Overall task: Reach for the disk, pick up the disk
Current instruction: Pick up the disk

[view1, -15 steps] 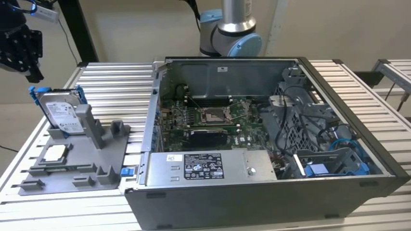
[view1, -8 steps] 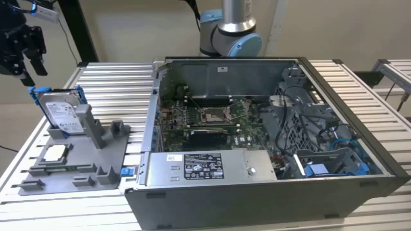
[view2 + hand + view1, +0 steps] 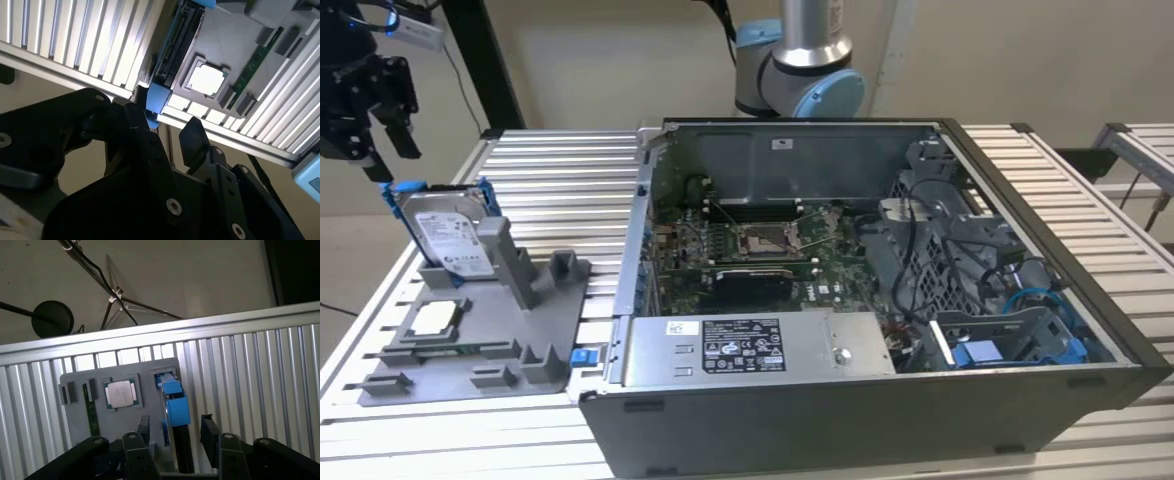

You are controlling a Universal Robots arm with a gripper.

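1. Your black jaws stand open with nothing between them.
2. In the exterior view they hang up and to the exterior view's left of the flat silver-grey metal disk (image 3: 447,238), clear of it.
3. That disk, with its white label and blue plastic carrier, stands upright on edge in a slot of the grey plastic fixture tray (image 3: 544,325) on the slatted aluminium table (image 3: 574,170).
4. In the first wrist view you see the disk edge-on, in line with the gap between the jaws.
5. A small square silver processor chip (image 3: 434,318) lies flat in the same tray, near the disk.
6. An open grey metal computer case (image 3: 854,420) stands just beside the tray, on the exterior view's right.
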